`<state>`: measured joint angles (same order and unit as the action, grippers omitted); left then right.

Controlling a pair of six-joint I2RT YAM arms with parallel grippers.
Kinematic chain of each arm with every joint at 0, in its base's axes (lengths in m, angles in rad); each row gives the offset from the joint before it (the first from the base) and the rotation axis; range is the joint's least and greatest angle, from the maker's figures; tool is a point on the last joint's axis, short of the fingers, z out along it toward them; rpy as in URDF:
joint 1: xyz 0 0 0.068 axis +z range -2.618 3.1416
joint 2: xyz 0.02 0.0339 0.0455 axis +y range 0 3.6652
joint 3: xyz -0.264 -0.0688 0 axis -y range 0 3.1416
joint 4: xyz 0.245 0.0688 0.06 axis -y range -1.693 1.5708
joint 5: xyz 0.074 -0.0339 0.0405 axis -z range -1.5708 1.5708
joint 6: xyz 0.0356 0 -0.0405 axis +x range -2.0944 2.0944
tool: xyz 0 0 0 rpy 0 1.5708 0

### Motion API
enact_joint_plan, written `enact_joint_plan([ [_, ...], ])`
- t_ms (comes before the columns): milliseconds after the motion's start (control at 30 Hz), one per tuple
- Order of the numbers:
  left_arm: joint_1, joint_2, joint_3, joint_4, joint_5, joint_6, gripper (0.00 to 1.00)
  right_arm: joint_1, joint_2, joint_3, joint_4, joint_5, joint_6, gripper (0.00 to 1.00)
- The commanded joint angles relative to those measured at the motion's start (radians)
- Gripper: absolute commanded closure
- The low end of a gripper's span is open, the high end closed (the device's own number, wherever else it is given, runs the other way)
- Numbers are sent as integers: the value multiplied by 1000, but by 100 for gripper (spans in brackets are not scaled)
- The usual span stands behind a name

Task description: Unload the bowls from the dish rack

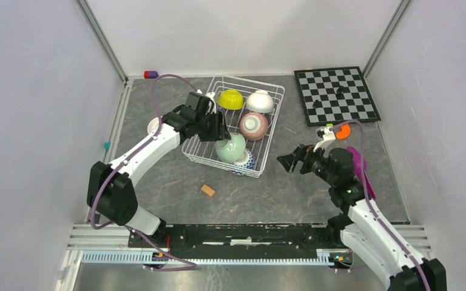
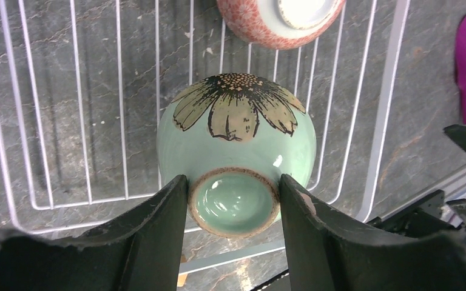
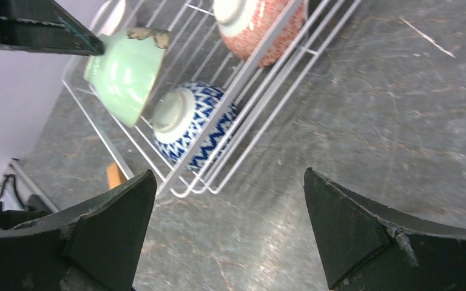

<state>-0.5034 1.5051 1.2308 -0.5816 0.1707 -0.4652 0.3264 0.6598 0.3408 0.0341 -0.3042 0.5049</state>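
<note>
My left gripper point(image 1: 219, 131) is shut on the foot of the pale green bowl point(image 1: 230, 147), which has a flower on it. In the left wrist view both fingers point(image 2: 170, 212) press the foot ring of that bowl point(image 2: 236, 145). It hangs tilted over the near part of the white wire dish rack point(image 1: 272, 130). In the rack lie a yellow-green bowl point(image 1: 231, 99), a white bowl point(image 1: 260, 101), a speckled pink bowl point(image 1: 254, 125) and a blue-and-white bowl point(image 1: 244, 162). Another white bowl point(image 1: 153, 125) peeks out left of the rack, behind the left arm. My right gripper point(image 1: 291, 160) stands open over the table, right of the rack.
A chessboard point(image 1: 337, 95) with a few pieces lies at the back right. A small cork-coloured block point(image 1: 207, 190) sits in front of the rack. An orange item point(image 1: 342, 131) and a magenta tool point(image 1: 358, 163) lie near the right arm. Walls close in on three sides.
</note>
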Motion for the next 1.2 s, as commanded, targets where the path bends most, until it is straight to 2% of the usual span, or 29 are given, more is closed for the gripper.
enact_joint_plan([
  [0,21,-18,31,117,78,-78,64,42,87,87,220,-49,93,2],
  [267,45,-26,59,153,196,-109,64,191,268,199,353,8,96,7],
  [467,59,-55,56,208,282,-170,64,248,363,254,424,15,106,10],
  [967,65,-101,-31,480,472,-417,63,299,400,277,503,68,144,17],
  [1167,62,-109,-76,562,517,-482,63,308,400,278,544,59,146,29],
])
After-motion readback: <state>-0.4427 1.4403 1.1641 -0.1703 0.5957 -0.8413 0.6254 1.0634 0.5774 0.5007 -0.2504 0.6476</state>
